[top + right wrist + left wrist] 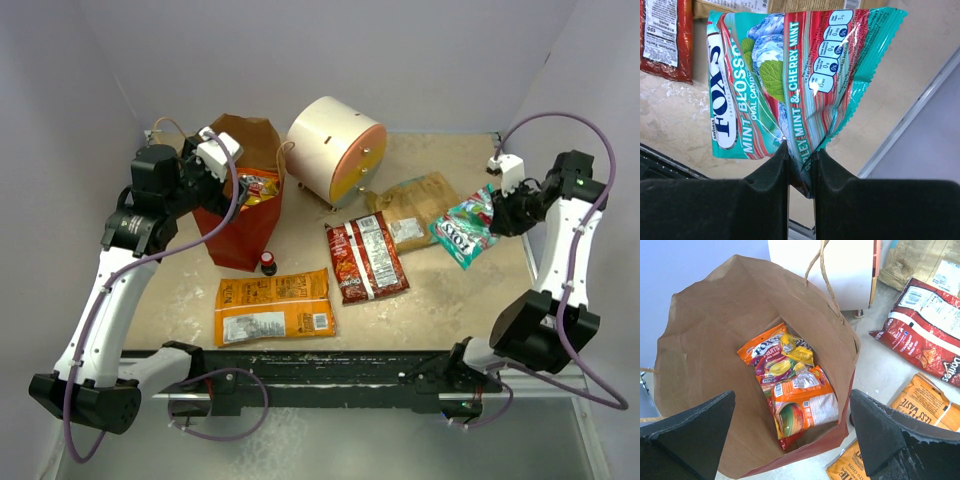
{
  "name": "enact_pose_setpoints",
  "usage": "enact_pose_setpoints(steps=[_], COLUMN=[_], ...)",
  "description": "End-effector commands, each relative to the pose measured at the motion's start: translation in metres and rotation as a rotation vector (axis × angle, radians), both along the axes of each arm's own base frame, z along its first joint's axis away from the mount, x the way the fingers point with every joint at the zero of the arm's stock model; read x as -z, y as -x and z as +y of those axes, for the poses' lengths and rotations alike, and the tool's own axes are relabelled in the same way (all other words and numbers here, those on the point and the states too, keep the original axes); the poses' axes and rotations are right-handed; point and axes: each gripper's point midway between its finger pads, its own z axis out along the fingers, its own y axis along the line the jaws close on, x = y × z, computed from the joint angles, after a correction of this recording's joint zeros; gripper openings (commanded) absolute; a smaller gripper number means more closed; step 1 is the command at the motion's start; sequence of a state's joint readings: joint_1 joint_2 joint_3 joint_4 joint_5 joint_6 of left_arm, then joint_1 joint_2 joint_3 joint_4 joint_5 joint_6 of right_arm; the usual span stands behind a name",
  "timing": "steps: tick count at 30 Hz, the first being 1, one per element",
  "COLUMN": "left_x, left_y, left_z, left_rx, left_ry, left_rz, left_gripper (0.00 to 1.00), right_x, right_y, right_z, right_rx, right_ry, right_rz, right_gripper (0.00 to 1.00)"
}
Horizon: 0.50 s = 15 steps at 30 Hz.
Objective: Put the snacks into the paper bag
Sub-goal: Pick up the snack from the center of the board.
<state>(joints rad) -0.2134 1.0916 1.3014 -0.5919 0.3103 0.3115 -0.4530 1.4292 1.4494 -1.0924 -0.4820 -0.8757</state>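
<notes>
The paper bag [235, 235], red outside and brown inside, was stood upright and open at the left of the bench [440, 300]. At its bottom an orange candy packet [771, 357], a small yellow packet [799, 354] and an orange-and-white packet [802, 405] were piled together. The large orange packet [275, 305] was laid flat just in front of the bag, the dark red packet [365, 258] flat to its right, and the tan-brown packet [415, 205] farther back. The teal packet [785, 85] was pinched at one edge by the right end effector [801, 160].
</notes>
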Motion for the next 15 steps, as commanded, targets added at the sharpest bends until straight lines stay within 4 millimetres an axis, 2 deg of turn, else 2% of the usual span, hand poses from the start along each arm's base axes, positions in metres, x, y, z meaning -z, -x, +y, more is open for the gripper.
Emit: enact_pose_setpoints(steps=[1,4,7,11,12,15], left_x=[-0.037,-0.045,-0.052,-0.068,-0.073,-0.087], left_y=[0.0,0.002,0.006,0.014,0.017,0.024], left_z=[-0.004,-0.013,-0.027,-0.05,-0.058,-0.077], left_rx=[0.044,0.093,0.157,0.259,0.294,0.376], left_ry=[0.013,0.031,0.089,0.2,0.24,0.324], left_rz=[-0.112,-0.121,-0.092,-0.064,-0.057,-0.04], left_gripper=[0.99,0.99,0.99,1.0,0.99,0.98], right_x=[-0.028,-0.046,-0.071,-0.111,-0.12,-0.15], right_y=[0.006,0.0,-0.012,-0.034,-0.037,-0.048], right_z=[0.014,0.033,0.06,0.108,0.127,0.16], right_rx=[-0.017,-0.07,-0.111,-0.15,-0.172,-0.202], right_ry=[-0.046,-0.102,-0.167,-0.26,-0.288,-0.383], right_rz=[-0.048,-0.119,-0.22,-0.393,-0.424,-0.524], right_gripper=[0.0,0.0,0.0,0.0,0.0,0.0])
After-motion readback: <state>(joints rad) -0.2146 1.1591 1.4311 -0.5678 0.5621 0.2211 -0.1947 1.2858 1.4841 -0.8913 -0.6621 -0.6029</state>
